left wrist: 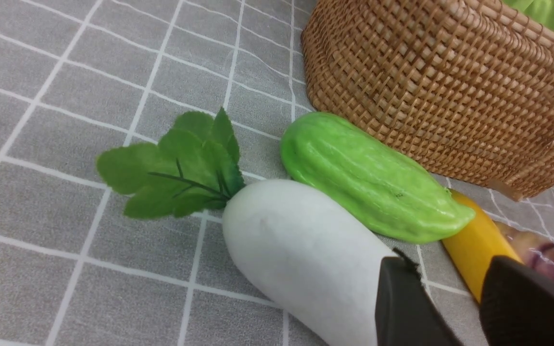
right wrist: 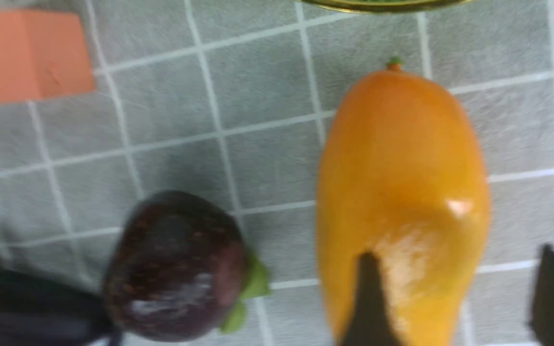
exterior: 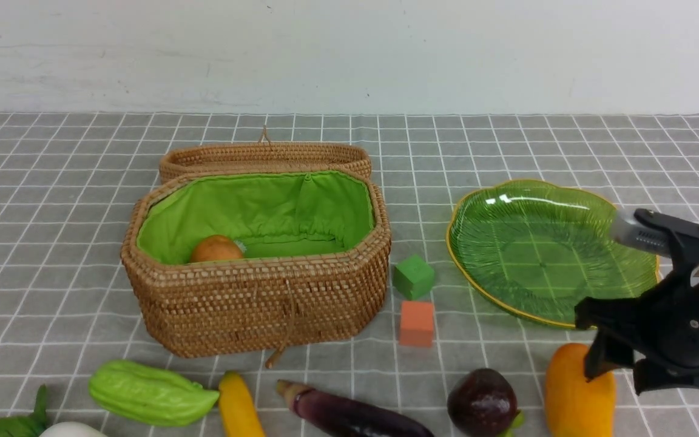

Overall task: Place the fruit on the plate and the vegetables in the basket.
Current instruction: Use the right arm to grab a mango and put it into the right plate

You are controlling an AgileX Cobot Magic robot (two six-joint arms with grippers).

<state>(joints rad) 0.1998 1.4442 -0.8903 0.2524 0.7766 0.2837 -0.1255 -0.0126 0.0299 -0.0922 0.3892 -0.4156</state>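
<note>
My right gripper (exterior: 625, 373) (right wrist: 459, 293) is open, low over the orange-yellow mango (exterior: 571, 394) (right wrist: 402, 182); one finger lies over the mango, the other beside it. The purple mangosteen (exterior: 482, 402) (right wrist: 176, 264) sits to its left. The green plate (exterior: 543, 243) holds nothing. The basket (exterior: 252, 297) holds the round brown-orange vegetable (exterior: 216, 249). Along the front lie the radish (exterior: 70, 430) (left wrist: 301, 259), gourd (exterior: 149, 393) (left wrist: 368, 178), banana (exterior: 239, 406) (left wrist: 474, 250) and eggplant (exterior: 349, 416). My left gripper (left wrist: 450, 298) is open and empty, between radish and banana; the front view does not show it.
The shallow woven lid (exterior: 264, 155) stands behind the basket. A green cube (exterior: 413, 277) and an orange cube (exterior: 417, 323) sit between basket and plate. The grey checked cloth covers the table up to a white wall.
</note>
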